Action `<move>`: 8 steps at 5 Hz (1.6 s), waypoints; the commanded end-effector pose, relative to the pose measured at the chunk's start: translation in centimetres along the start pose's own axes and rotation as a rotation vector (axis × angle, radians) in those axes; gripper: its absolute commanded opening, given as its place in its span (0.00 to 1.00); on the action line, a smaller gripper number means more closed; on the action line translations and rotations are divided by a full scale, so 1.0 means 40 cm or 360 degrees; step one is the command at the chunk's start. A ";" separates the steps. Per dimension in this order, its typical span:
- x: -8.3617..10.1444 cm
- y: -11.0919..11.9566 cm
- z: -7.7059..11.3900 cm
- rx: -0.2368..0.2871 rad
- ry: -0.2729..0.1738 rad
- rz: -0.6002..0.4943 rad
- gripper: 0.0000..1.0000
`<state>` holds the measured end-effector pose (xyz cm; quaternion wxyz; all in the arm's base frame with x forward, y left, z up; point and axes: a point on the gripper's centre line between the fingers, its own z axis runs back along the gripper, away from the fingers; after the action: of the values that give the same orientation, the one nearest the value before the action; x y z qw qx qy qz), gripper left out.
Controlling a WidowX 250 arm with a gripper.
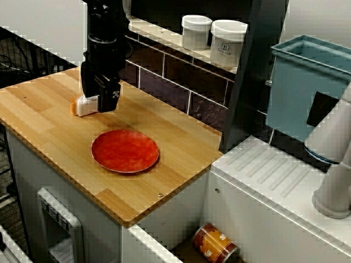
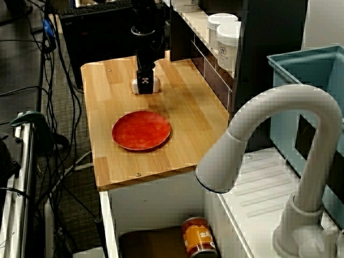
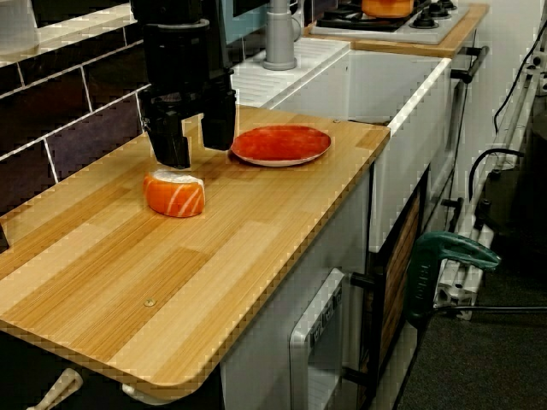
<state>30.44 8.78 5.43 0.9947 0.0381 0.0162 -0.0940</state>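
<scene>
A piece of salmon sushi (image 3: 174, 194), orange with white stripes on white rice, lies on the wooden counter (image 3: 214, 256). My black gripper (image 3: 197, 155) hangs just over it, open, with a clear gap between its two fingers (image 3: 173, 145) and nothing in them. In the view from above, the gripper (image 2: 145, 86) covers the sushi's middle and white rice (image 2: 156, 85) shows at either side. From the side, the sushi (image 1: 82, 105) pokes out left of the gripper (image 1: 104, 101). A round red plate (image 1: 125, 151) sits bare on the counter to the right of the sushi in that view.
Two white jars (image 1: 227, 43) stand on the tiled ledge behind the counter. Past the counter's end are a white drainboard (image 1: 274, 175), a grey faucet (image 2: 279, 140) and a blue bin (image 1: 307, 82). A can (image 1: 215, 244) lies below.
</scene>
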 end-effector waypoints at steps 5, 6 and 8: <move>0.016 -0.029 -0.003 0.0011 0.0018 -0.0074 1.00; 0.009 -0.045 -0.007 0.0029 0.0019 -0.0099 1.00; 0.006 -0.037 -0.012 0.0032 0.0018 -0.0095 1.00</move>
<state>30.34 7.00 3.33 0.9903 0.0408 0.0406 -0.1264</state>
